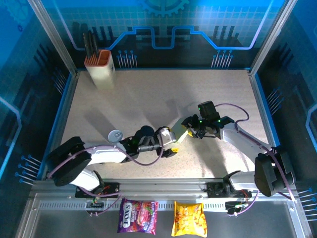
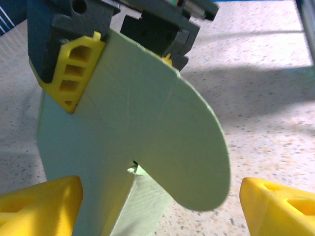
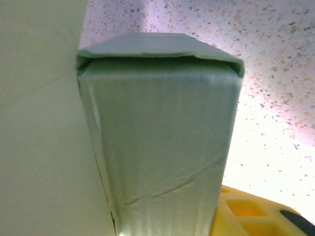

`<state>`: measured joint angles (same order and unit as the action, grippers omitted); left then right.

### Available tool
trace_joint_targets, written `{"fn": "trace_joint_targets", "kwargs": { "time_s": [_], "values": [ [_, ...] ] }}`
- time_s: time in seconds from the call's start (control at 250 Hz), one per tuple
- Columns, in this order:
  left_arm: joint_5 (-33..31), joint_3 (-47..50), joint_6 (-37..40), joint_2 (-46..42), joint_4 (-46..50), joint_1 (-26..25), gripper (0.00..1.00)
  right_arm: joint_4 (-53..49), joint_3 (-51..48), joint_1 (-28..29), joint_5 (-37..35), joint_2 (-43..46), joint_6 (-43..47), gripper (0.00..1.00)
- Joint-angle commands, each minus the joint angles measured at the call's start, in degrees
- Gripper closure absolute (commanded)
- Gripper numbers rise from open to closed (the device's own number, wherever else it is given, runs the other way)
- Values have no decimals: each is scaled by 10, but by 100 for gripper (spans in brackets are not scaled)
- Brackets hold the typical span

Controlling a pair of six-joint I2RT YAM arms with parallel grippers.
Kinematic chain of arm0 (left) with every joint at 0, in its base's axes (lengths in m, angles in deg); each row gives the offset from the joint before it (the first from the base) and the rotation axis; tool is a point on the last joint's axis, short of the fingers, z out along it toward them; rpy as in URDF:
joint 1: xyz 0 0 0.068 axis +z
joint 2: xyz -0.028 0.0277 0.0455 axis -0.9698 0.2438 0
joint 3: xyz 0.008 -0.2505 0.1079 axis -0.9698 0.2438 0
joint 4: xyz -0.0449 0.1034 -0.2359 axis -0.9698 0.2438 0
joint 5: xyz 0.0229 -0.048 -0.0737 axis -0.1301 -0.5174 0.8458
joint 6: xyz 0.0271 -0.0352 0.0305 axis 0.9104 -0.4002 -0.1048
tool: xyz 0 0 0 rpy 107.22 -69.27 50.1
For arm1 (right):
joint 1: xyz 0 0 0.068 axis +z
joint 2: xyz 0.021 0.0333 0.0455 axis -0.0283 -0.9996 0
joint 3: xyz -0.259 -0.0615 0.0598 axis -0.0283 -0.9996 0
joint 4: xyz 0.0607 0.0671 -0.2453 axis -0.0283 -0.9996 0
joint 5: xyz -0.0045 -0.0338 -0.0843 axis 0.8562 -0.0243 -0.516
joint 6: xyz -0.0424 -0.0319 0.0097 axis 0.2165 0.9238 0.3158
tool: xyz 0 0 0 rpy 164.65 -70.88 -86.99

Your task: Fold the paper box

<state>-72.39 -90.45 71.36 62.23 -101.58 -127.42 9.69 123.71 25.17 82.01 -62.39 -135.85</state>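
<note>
The far half of the table (image 1: pixel 208 89) is left bare, and free passage is offered there. The far-left corner is taken by a cream holder (image 1: pixel 101 69) with an orange rim. The near centre is blocked by the paper box (image 1: pixel 171 134), the left arm (image 1: pixel 104 156) and the right arm (image 1: pixel 242 141); a round grey disc (image 1: pixel 115 135) lies beside the left arm.

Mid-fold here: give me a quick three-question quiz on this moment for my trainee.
1. True or false: the left gripper is clamped on the pale mint-green cardboard paper box.
2. Which holds the box? A) left gripper B) right gripper C) neither.
3. Fill in: the cream holder with an orange rim stands at the table's far ____ corner.
Key: 1 false, its yellow fingers stand wide apart; 2 B; 3 left.
</note>
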Motion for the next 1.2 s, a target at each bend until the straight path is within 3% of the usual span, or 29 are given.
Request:
{"fn": "trace_joint_targets", "kwargs": {
  "time_s": [0.0, 0.224, 0.444, 0.659, 0.991, 1.195],
  "values": [
    [-101, 16, 30, 35, -117, -19, 15, -24, 18, -3, -14, 10, -17, 58],
    [-160, 18, 40, 96, -212, -35, 20, -31, 22, 0, -21, 12, -19, 58],
    [-173, 26, 43, 119, -247, -38, 42, -45, 24, 4, -36, 16, -23, 58],
    [-163, 36, 29, 129, -271, -38, 54, -68, 36, 7, -56, 17, -16, 57],
    [-142, 45, -22, 149, -303, -31, 56, -146, 92, 7, -110, 30, 29, 35],
    [-112, 52, -66, 163, -309, -15, 56, -208, 132, 0, -173, 48, 93, 31]
  ]
}}
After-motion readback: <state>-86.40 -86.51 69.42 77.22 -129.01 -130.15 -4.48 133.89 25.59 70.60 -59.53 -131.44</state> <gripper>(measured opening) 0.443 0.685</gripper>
